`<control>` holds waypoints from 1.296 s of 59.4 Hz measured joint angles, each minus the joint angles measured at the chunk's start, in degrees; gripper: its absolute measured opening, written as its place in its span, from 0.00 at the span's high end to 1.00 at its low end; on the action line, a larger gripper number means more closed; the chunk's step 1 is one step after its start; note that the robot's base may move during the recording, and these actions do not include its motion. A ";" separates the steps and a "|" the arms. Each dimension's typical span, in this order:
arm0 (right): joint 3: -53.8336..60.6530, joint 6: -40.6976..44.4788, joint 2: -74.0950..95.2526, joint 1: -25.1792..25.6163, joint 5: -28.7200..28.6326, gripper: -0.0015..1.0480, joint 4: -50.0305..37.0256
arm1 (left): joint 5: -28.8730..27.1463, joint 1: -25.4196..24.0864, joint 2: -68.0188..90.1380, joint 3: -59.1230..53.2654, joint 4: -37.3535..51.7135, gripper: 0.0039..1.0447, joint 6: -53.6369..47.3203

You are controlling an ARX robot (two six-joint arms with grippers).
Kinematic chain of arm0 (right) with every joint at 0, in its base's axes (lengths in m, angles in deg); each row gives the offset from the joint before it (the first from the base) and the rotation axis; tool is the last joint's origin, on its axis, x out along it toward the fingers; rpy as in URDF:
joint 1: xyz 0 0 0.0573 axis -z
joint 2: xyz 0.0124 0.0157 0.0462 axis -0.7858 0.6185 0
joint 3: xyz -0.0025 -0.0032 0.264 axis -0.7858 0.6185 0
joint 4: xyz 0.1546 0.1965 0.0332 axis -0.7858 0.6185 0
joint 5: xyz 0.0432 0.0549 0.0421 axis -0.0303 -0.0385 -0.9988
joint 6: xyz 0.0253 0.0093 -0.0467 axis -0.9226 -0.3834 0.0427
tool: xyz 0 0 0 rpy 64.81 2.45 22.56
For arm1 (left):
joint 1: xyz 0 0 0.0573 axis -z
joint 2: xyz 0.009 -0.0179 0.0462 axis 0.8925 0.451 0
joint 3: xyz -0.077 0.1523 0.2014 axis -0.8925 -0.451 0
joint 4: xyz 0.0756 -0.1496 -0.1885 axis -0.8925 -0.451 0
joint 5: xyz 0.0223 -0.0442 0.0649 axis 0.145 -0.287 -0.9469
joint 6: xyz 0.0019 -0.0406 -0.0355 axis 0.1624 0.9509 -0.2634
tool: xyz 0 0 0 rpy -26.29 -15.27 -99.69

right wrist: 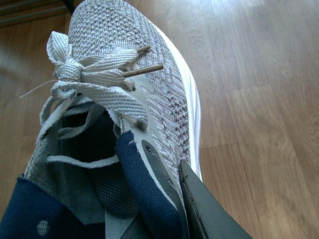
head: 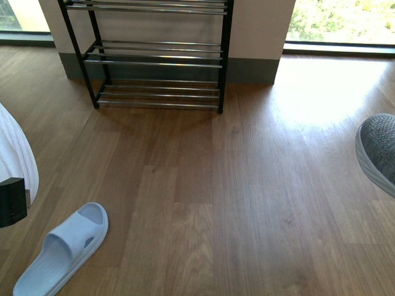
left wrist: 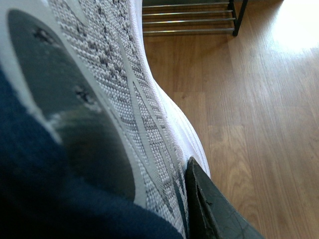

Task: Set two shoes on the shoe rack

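The left-hand sneaker sat in my left gripper, pinched at the heel collar. One dark finger pressed the outer knit wall. The other was out of sight, I judged inside against the navy lining. The right-hand sneaker was taken the same way by my right gripper, with a finger outside the collar and the laces and toe pointing away from it. So both grippers were clamped, each on its own shoe.

I judged the collar hold a sensible one. It left each white sole free underneath and kept the toes leading, so the shoes could go onto a tier toe first.

The shoe rack stood ahead of both grippers and well apart from them. It sat nearer the left gripper's line than the right's, and its low tiers of chrome rods showed bare. A pale blue slide lay on the wooden floor, below the left gripper and a little inward of it. It was untouched and not part of this carry. Neither sneaker had reached the rack yet.
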 joint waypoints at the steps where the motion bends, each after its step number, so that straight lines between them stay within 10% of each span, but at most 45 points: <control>1: 0.00 0.00 0.00 0.02 0.00 0.99 0.00 | -0.02 0.00 0.00 0.00 0.00 0.98 0.00; 77: 0.02 0.00 -0.04 0.07 0.20 0.99 0.00 | -0.02 0.13 -0.04 -0.09 0.00 0.98 -0.39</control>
